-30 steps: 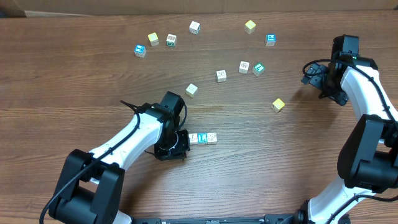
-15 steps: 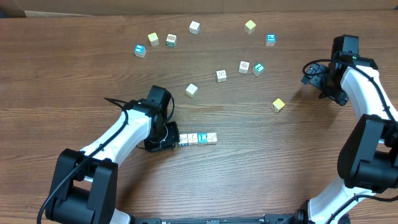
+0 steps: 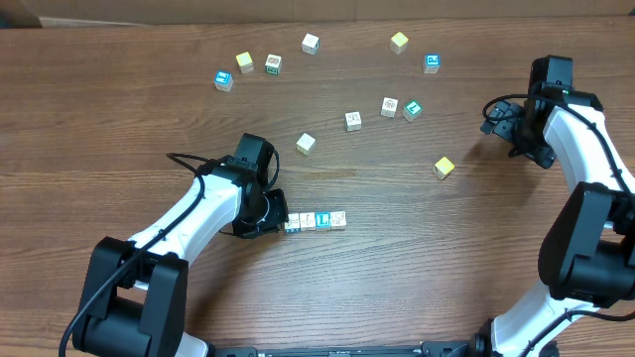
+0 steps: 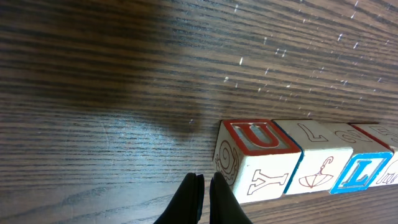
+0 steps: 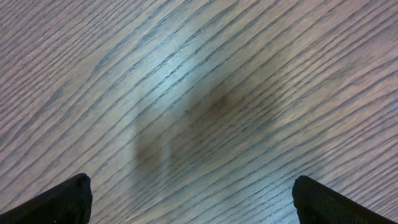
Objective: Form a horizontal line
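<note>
My left end effector (image 4: 205, 182), fingers pressed together, sits just left of the row of four cubes (image 3: 316, 220) on the worktop (image 3: 417, 268), further left than a second ago. My right end effector (image 5: 193, 202) stays spread apart.

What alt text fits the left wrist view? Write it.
A straight row of touching wooden letter cubes lies on a wood-grain table, a red U on the nearest cube and a blue L farther along. The left hand, fingers together, sits beside the U end.
</note>
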Robot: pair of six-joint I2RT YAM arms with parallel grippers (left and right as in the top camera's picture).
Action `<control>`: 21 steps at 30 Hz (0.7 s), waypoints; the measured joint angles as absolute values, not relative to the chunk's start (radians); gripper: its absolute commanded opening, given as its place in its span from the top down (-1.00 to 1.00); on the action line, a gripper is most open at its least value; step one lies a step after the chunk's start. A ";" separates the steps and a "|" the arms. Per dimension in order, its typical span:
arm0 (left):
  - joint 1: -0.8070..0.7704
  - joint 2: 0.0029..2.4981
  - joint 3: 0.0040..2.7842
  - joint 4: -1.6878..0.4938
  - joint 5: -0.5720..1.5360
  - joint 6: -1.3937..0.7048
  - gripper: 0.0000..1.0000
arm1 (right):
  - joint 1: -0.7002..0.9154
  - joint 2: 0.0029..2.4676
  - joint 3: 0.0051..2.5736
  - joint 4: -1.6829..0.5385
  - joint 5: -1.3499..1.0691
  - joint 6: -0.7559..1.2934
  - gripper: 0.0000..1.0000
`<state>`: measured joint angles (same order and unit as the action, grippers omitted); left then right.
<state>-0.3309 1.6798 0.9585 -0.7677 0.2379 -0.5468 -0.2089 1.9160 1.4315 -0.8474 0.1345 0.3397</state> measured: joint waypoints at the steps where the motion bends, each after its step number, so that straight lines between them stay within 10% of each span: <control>1: -0.331 1.680 0.958 -0.768 0.238 -0.547 0.91 | -0.209 1.916 1.431 -0.847 0.134 0.340 -1.00; 21: -0.331 1.680 0.958 -0.739 0.220 -0.547 0.92 | -0.209 1.916 1.431 -0.847 0.135 0.340 -1.00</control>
<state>-0.3309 1.6798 0.9585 -0.7395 0.2195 -0.5472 -0.2089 1.9160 1.4315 -0.8471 0.1349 0.3397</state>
